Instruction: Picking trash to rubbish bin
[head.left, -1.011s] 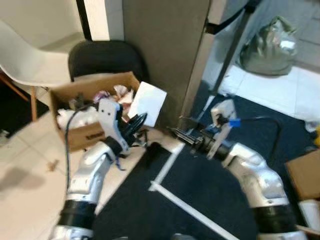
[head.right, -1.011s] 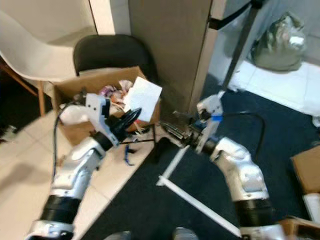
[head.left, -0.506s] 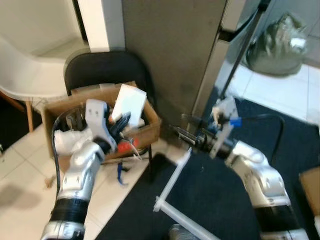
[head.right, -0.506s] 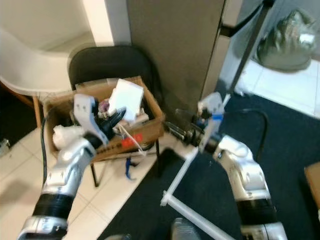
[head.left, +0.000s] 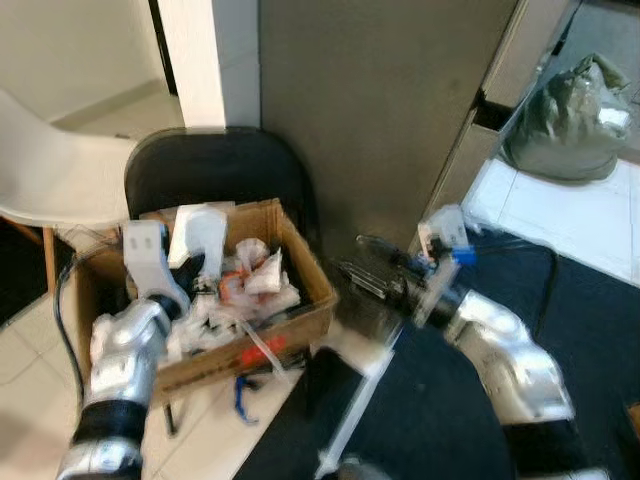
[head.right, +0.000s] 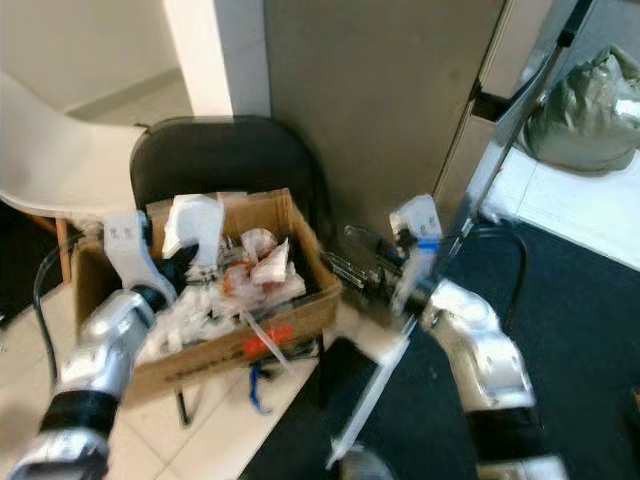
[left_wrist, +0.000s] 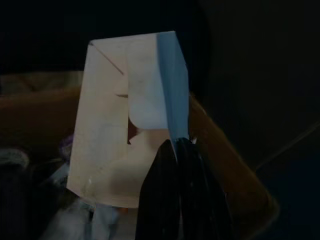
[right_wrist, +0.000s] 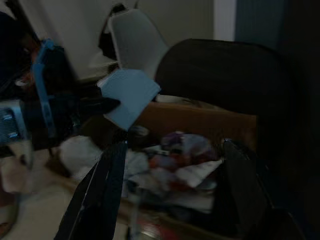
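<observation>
A brown cardboard box (head.left: 305, 325) full of crumpled trash sits on a black chair (head.left: 215, 170). My left gripper (head.left: 192, 265) is shut on a flat white carton (head.left: 197, 232) and holds it upright over the box's back left part. In the left wrist view the carton (left_wrist: 125, 110) stands just past the closed fingers (left_wrist: 175, 190). My right gripper (head.left: 360, 262) is open, level with the box's right wall and pointing at it with nothing between its fingers (right_wrist: 100, 190). The right wrist view looks across the trash at the carton (right_wrist: 129, 95).
A grey cabinet (head.left: 380, 100) rises right behind the chair. A white chair (head.left: 50, 170) stands at the left and a grey-green bag (head.left: 575, 120) at the back right. A white bar (head.left: 360, 400) lies on dark carpet below my right arm. A blue scrap (head.left: 243, 395) lies under the box.
The camera has moved in on the box. My left gripper has carried the white carton from the box's right edge across to its back left. The right gripper stays open.
</observation>
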